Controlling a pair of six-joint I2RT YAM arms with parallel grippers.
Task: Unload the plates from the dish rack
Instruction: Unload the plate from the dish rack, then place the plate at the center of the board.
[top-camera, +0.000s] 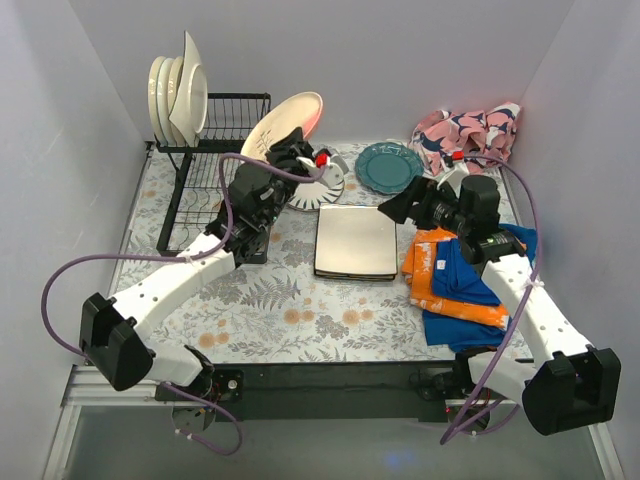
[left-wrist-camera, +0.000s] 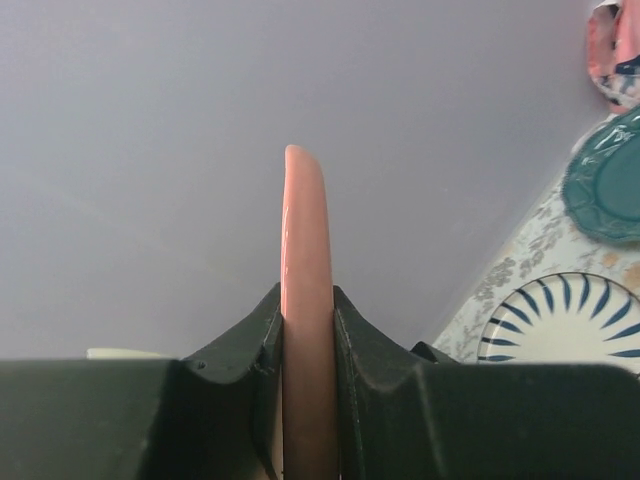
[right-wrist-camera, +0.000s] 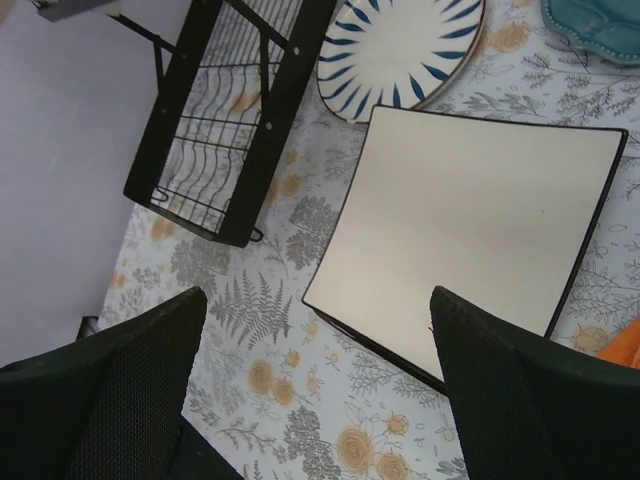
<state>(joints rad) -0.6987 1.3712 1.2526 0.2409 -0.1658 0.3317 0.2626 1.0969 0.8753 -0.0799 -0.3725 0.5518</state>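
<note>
- Plates (top-camera: 178, 95) left to unload: several round cream ones stand on edge, close together, in the top tier of the dish rack (top-camera: 240, 110), at the far left corner of the table (top-camera: 270, 300).
- In the right wrist view, the lower slotted rows of the rack that are visible hold no plates.
- One pink-edged plate (top-camera: 285, 120) is in the air just to the right of the rack, tilted, above the table.
- The left gripper (left-wrist-camera: 308, 310) is clamped on this plate's rim. The left wrist view shows a jaw pressed against each side of the pink edge.
- Three sets are already out of the rack: a striped plate (top-camera: 328, 180) lies flat near the rack, a teal plate (top-camera: 388, 167) lies just beside it to the right, and square cream plates (top-camera: 355, 242) sit stacked in the middle of the table.
- The right gripper (right-wrist-camera: 320, 400) hovers over the square stack with its jaws spread wide, holding nothing.
- A pink patterned cloth (top-camera: 468, 135) is bunched in the far right corner, and an orange and blue cloth (top-camera: 455, 290) lies under the right arm.
- Judged from this, the job looks past halfway: the held plate needs setting down, then the cream ones remain.
</note>
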